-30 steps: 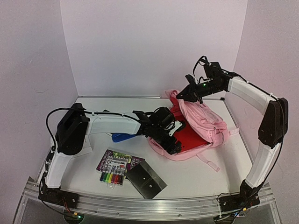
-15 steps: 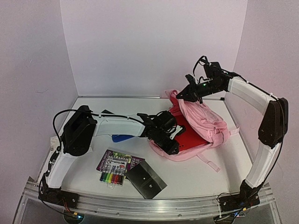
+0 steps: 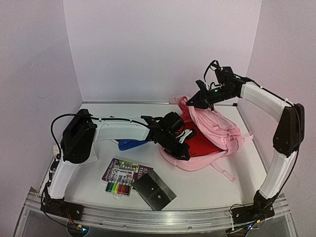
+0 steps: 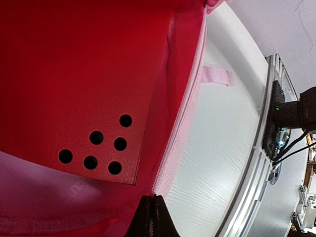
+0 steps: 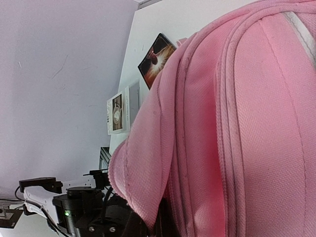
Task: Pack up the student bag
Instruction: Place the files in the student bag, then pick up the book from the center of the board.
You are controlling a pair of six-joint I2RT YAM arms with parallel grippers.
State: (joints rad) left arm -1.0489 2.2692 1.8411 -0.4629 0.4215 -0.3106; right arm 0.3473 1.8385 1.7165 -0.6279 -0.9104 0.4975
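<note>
- Slippage is the first risk. The right gripper (image 5: 150,223) is clamped on a fold of the student bag (image 3: 217,126) and holds its flap up. Soft fabric could slide out of so small a bite, and the flap would drop over the opening below.
- Dragging is the second. The left gripper (image 4: 154,217) has its jaws pressed together right at the bag's zip edge (image 4: 180,123), with a red perforated sheet (image 4: 74,89) just ahead of it inside. A pull from here might shift the whole bag rather than widen the mouth.
- Whether any fabric sits between the left gripper's closed tips cannot be told.
- The red sheet hides the bag's interior beyond the left gripper.
- A marker pack (image 3: 118,186) and a book (image 3: 123,170) lie well behind the left gripper, towards its base, not yet packed.
</note>
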